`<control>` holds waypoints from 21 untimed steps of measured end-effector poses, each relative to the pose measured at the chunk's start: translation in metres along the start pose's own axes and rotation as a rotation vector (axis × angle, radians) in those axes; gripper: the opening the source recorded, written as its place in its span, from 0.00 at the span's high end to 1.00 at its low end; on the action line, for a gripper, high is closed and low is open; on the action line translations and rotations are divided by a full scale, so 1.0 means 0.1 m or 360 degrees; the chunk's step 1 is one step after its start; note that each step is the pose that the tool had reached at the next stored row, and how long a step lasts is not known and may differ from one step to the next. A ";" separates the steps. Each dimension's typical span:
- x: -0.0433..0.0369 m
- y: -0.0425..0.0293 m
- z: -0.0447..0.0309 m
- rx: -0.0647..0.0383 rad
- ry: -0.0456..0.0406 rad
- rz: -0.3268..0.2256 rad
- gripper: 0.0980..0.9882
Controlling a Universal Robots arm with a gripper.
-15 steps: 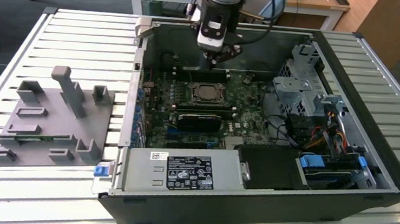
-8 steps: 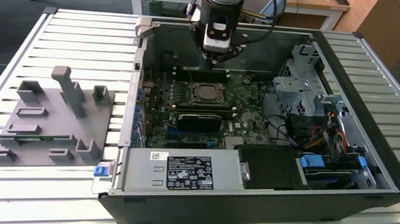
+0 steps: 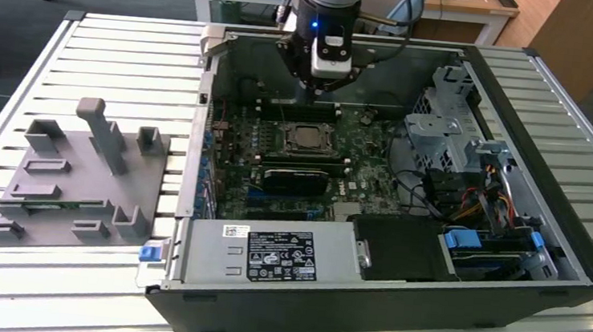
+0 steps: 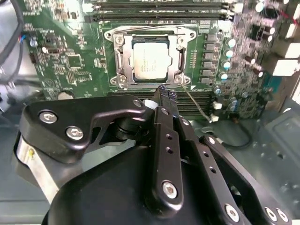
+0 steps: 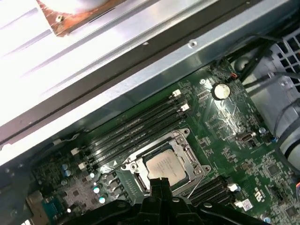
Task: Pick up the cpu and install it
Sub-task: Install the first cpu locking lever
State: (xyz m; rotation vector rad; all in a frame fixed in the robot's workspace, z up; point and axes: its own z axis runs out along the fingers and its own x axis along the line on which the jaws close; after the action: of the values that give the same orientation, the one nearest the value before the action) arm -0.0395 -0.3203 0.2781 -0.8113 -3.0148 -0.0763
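Observation:
The cpu (image 3: 301,138) is a small silvery square chip lying flat in the metal-framed socket (image 4: 123,70) on the green motherboard (image 3: 366,168) inside the open computer case. Both wrist views show it seated there, at cpu (image 4: 150,63) and cpu (image 5: 166,166). My gripper (image 3: 319,94) hangs above the board, just beyond the socket toward the case's far wall. In the second wrist view the gripper (image 4: 164,93) has its black fingers pressed together, shut, with nothing between them. Its tips sit just off the socket's edge, apart from the chip.
Black memory slots (image 4: 159,14) run along both sides of the socket. A power supply (image 3: 267,254) fills the case's near side, with a drive cage (image 3: 444,135) and cables at the exterior view's right. A grey fixture (image 3: 75,179) stands on the slatted table at the left.

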 end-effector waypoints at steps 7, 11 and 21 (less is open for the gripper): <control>0.000 -0.001 0.009 0.0006 0.0009 -0.0201 0.99; -0.001 -0.001 0.017 0.0010 0.0014 -0.0336 0.99; -0.001 -0.002 0.042 0.0019 0.0026 -0.0625 0.99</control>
State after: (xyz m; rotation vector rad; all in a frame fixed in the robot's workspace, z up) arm -0.0395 -0.3203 0.2739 -0.2066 -3.1062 -0.0690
